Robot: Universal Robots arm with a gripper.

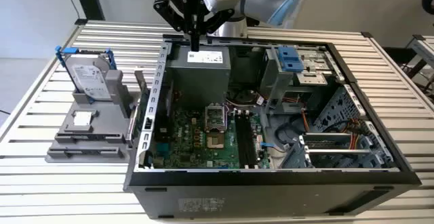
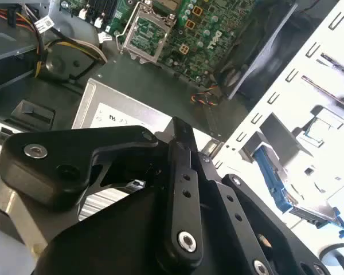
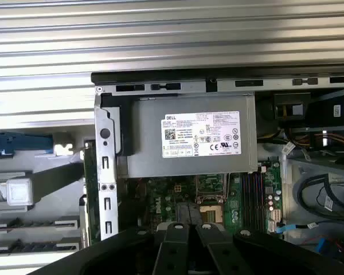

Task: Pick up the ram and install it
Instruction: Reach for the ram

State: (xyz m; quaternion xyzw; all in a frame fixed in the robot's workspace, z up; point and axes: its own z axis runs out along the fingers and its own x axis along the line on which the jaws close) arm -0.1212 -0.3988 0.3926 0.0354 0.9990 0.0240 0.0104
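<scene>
Ram point(image 1: 141, 94) stood in the grey holder point(image 1: 88, 137) at nine o'clock from the case point(image 1: 271, 176), not yet lifted; we found the pincer point(image 1: 195, 46) together, empty, above the power supply point(image 1: 200, 69).

All three views look down into the computer case point(image 1: 271, 191).

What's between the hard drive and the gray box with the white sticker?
In the exterior view, a thin upright strip, then the case's metal side wall, stand between the hard drive and the gray box.
</scene>
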